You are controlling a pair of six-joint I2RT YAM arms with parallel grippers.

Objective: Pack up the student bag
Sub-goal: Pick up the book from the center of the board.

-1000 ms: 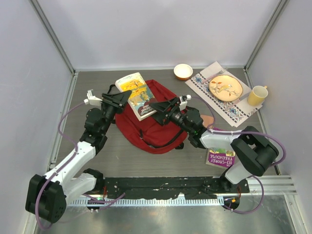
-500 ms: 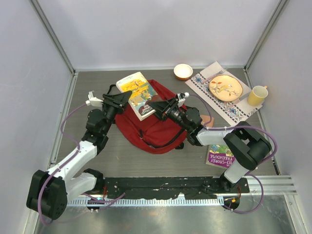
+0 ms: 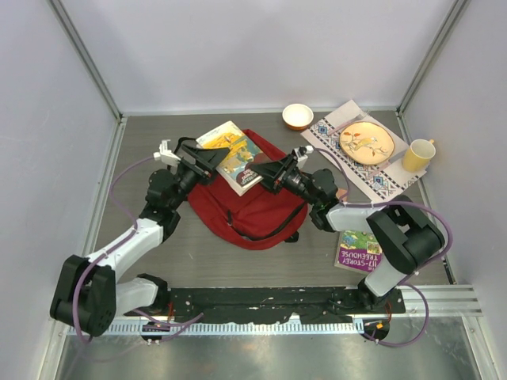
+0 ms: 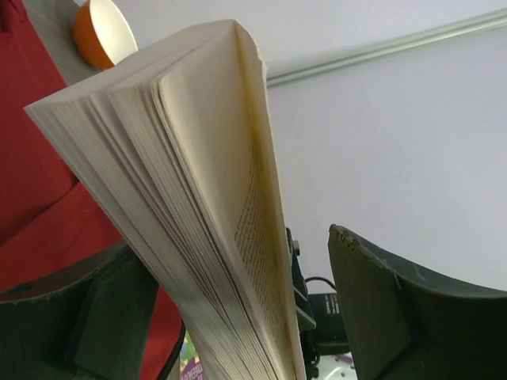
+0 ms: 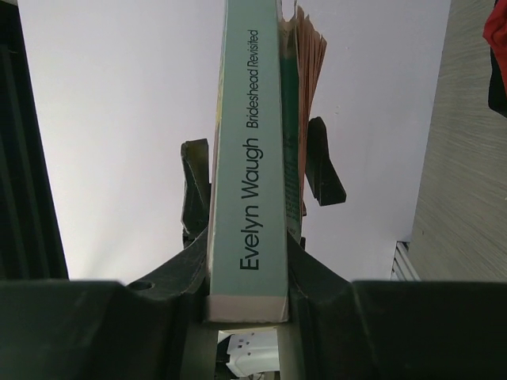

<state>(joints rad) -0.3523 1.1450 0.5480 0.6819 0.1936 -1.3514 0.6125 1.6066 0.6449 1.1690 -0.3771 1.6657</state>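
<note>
Within the last second the book (image 3: 231, 150) changes owners. The right claw (image 3: 268, 172), which stood wide beside the book, is now clamped narrow on it, and its wrist view shows the spine pinched between both fingers. The left claw (image 3: 212, 161), which carried the book, has let its jaws spread wide. In its wrist view the fanned pages stand between the fingers with clear air on 1 side. The book has also swung a little toward the right. I read this as a handover just completed: the right arm alone carries the book, and the left is free to back away or open the bag.

The student bag (image 3: 249, 215) lies flat on the surface (image 3: 198, 261), in the middle, directly under the 2 claws and the book. Its long axis runs near to far, with the rounded end toward the near edge and the far end hidden under the book. I cannot tell whether a zipper is open. Nothing is packed yet.
</note>
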